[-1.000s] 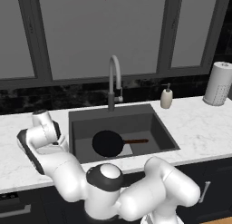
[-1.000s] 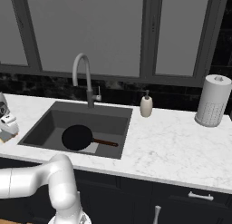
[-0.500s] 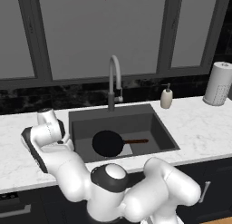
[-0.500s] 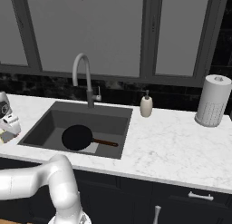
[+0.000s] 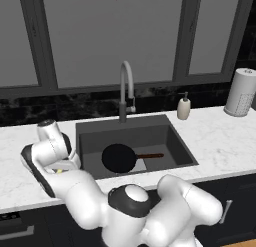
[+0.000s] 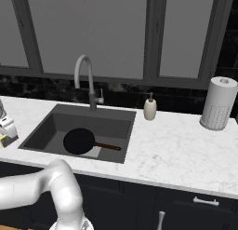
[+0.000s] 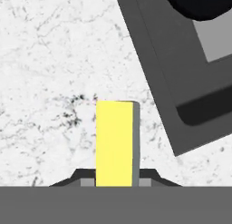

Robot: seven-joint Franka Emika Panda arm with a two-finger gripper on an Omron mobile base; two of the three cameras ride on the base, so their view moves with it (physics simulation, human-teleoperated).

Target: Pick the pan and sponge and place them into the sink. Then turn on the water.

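Sponge (image 7: 115, 143) is seen in the hand view standing between the two dark finger tips, its yellow face toward the camera and a thin grey-green layer along its right edge; the gripper (image 7: 115, 181) is pressed together on it from both sides. White marble counter (image 7: 50, 73) lies beneath and around it, and the corner of the sink (image 7: 163, 78) is seen near it at the upper right. In the right base view the gripper (image 6: 6, 131) is found at the far left edge, on the counter (image 6: 176, 154) just left of the sink (image 6: 44, 131), with a bit of yellow sponge (image 6: 3, 140) below it. In the left base view a speck of yellow sponge (image 5: 59, 171) is glimpsed under the white wrist, left of the sink (image 5: 172, 133). Black pan (image 5: 119, 157) is lying flat on the sink bottom, its reddish-brown handle pointed right, partly over the lighter grey patch. The faucet (image 5: 126, 91) is standing behind the sink, a soap bottle (image 5: 184, 107) just right of it, and a paper towel roll (image 5: 240, 92) well apart at the far right
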